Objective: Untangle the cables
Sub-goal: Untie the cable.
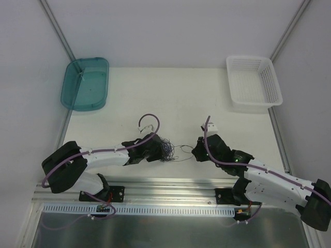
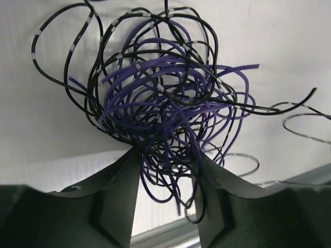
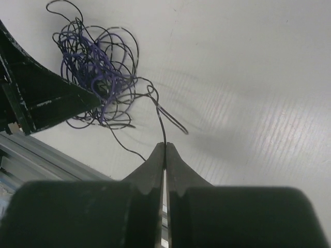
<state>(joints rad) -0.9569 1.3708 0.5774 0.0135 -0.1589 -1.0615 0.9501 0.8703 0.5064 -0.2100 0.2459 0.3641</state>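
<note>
The cables (image 1: 166, 149) are a tangled bundle of thin purple and black strands near the table's front middle. In the left wrist view the cables (image 2: 165, 103) sit at my left gripper's (image 2: 165, 170) tips. Its jaws stand partly apart, with loose loops hanging between them. In the top view my left gripper (image 1: 156, 149) touches the bundle's left side. My right gripper (image 3: 165, 144) is shut on one black strand (image 3: 161, 121) that runs back to the cables (image 3: 93, 77). In the top view that strand (image 1: 183, 149) spans from the bundle to my right gripper (image 1: 196, 152).
A teal tray (image 1: 85, 82) lies at the back left. A white basket (image 1: 253, 82) stands at the back right. An aluminium rail (image 1: 170, 188) runs along the table's front edge, just below both grippers.
</note>
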